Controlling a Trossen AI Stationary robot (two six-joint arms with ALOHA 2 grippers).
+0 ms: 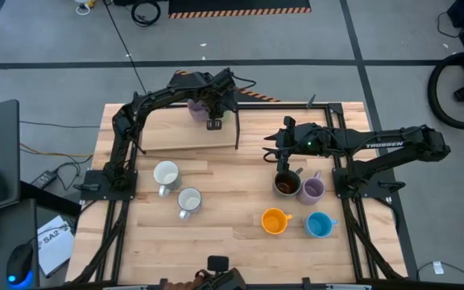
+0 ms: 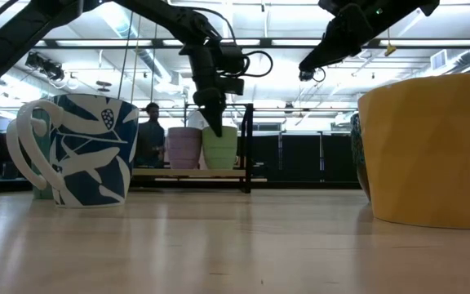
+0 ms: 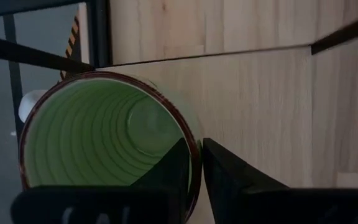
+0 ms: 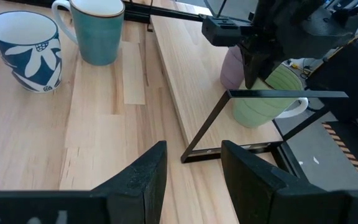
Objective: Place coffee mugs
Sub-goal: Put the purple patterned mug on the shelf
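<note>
Green mug (image 3: 104,140) stands upright on the raised wooden shelf (image 1: 176,133) at the table's far edge, at the shelf's right end, just inside the black frame (image 4: 260,124). Left gripper (image 3: 194,165) is clamped on its rim: one finger inside the cup, one outside, wall pinched between. Lilac mug (image 2: 184,147) sits on the shelf too, touching or just beside the green one, on the side away from the frame.

In front of the shelf, on the table (image 1: 224,234): two white-rimmed mugs close together, one with a blue leaf pattern (image 4: 27,50), one teal outside (image 4: 98,31).

Well off from the shelf toward the right arm's side: dark brown mug (image 1: 287,184) and second lilac mug (image 1: 312,190) touching; nearer the table's front, orange mug (image 1: 274,221) and blue mug (image 1: 319,225).

Right gripper (image 4: 191,168) hangs above the table beyond the shelf's framed end, fingers apart, nothing between them.
</note>
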